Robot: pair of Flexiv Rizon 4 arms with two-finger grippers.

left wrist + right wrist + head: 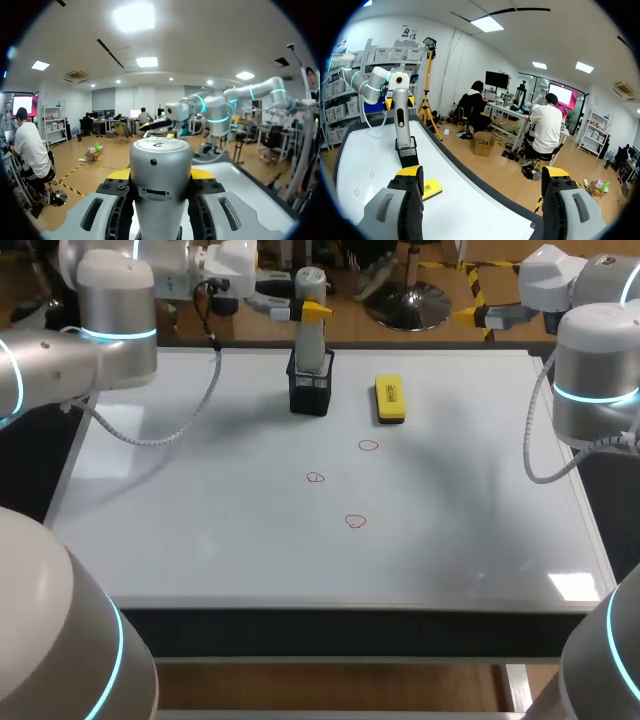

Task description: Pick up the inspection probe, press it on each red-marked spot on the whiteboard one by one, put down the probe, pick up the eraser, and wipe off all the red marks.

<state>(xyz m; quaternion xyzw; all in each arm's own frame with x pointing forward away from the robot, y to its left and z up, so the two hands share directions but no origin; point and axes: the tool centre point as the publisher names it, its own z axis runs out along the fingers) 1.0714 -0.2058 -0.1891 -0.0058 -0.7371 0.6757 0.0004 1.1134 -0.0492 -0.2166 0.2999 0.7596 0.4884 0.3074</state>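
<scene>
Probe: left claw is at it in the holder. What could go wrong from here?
1. The probe stands in a small black holder. If the left claw lifts it at a tilt, the holder may come up with it or tip.
2. The eraser lies close beside the holder, so a tipped holder or a low swing could knock it.
3. The red marks are small and close together. A sliding press might smear one.

Yellow-tipped fingers (pixel 118 174) of the left gripper (pixel 161 176) clasp the silver inspection probe (pixel 161 162).
</scene>
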